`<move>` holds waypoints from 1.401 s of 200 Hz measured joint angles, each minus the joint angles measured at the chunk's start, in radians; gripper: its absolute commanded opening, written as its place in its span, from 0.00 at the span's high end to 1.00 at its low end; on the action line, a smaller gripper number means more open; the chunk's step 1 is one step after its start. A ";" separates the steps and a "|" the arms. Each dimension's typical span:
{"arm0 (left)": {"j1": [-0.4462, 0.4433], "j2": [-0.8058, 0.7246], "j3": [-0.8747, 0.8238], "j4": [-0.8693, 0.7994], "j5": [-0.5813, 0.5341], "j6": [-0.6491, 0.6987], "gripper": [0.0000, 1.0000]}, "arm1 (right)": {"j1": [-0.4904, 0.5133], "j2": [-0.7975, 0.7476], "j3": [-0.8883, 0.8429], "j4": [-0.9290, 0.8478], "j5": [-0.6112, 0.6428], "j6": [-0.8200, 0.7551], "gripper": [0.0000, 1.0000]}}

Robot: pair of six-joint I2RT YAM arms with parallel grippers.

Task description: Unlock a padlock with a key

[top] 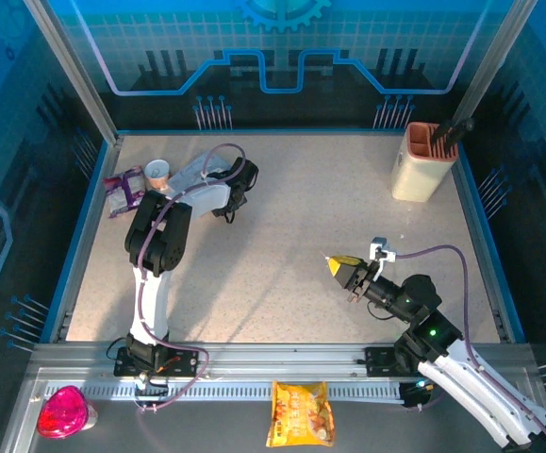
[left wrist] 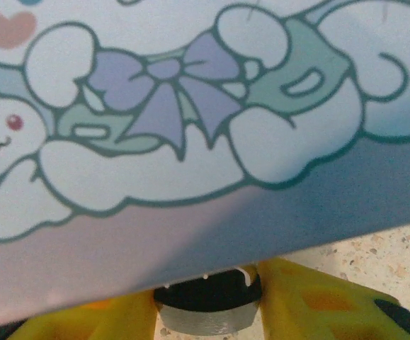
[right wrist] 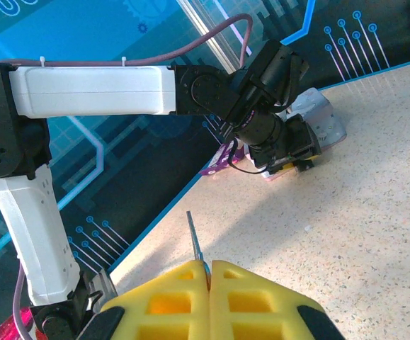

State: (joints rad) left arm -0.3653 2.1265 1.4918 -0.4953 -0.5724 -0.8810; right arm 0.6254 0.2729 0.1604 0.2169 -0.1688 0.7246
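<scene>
At 10 o'clock on the table [top: 348, 189], seen from above, the left gripper [right wrist: 293, 164] sits against the pale cartoon tin [left wrist: 190, 92]. Its wrist camera shows a small dark and grey object wedged between the 2 yellow fingers [left wrist: 311, 308], touching both. I take this for the padlock [left wrist: 206, 306], so that gripper is still closing on it, right at the tin's lower edge.

Nearer the table's middle, toward 4 o'clock, the right gripper [top: 339, 266] has its fingers pressed together on a thin silvery blade, most likely the key [right wrist: 194, 241], which points toward the left arm at about 10 o'clock from it.

By my reading, only one pick-up is done: lock not yet held, key held. Left to do are finishing the grip on the lock, closing the wide gap between the 2, seating the key, turning it and freeing the shackle.

Much is hard to make out. The shackle and the keyhole are hidden at the wrist picture's bottom edge. Whether the lock hangs from the tin cannot be told. The key's bow is buried between the fingers.
</scene>
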 measured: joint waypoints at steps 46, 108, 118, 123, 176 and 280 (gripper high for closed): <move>0.000 0.000 0.000 0.011 0.005 -0.007 0.77 | 0.000 0.000 0.000 -0.002 0.000 0.000 1.00; -0.023 -0.009 -0.036 0.077 -0.004 0.016 0.82 | -0.001 0.000 0.000 -0.029 0.001 0.000 1.00; -0.031 -0.015 -0.050 0.097 -0.005 0.023 0.82 | -0.001 0.000 0.000 -0.034 0.003 0.000 1.00; -0.037 -0.019 -0.056 0.105 -0.004 0.026 0.82 | -0.002 0.000 0.000 -0.039 0.004 0.000 1.00; -0.171 -0.047 -0.098 0.127 0.005 0.086 0.83 | -0.005 0.000 0.000 -0.084 0.024 0.008 1.00; -0.453 -0.209 -0.301 0.139 0.058 0.222 0.83 | -0.011 0.005 0.011 -0.157 0.088 0.034 1.00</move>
State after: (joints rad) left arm -0.8185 1.9179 1.1912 -0.3565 -0.5144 -0.6594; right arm 0.6140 0.2783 0.1719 0.0601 -0.0811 0.7586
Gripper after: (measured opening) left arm 0.292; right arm 0.060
